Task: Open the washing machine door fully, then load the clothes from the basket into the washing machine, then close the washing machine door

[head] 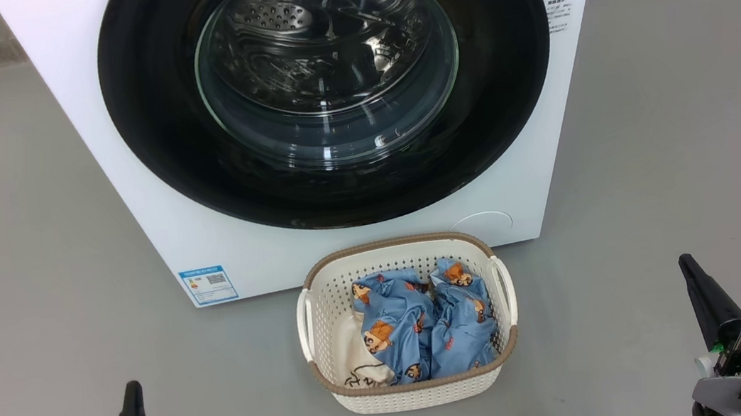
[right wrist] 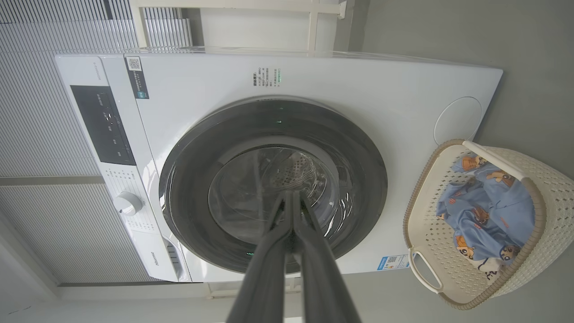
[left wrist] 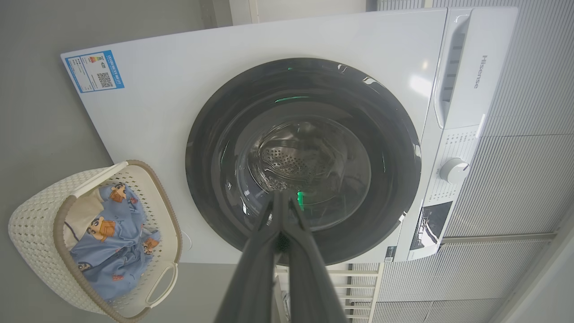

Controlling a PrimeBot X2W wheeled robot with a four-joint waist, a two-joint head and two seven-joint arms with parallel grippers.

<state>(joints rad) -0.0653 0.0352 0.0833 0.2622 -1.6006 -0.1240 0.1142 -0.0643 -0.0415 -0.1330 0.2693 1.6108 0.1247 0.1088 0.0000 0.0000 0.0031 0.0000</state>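
L gripper (head: 131,393) & R gripper (head: 689,266) clenched, empty; basket (head: 395,243) w/ clothes (head: 429,325) just before closed washing machine door (head: 166,120).

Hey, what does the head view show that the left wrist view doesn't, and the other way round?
Head view's extras: the right gripper, fingers shut, and the small printed label at the picture's upper right. Left wrist view's extras: the control knob, the dark display panel, the detergent drawer and a ribbed wall. Shared: the washing machine door, closed; the basket with the clothes inside; the blue label sticker; the left gripper, shut.
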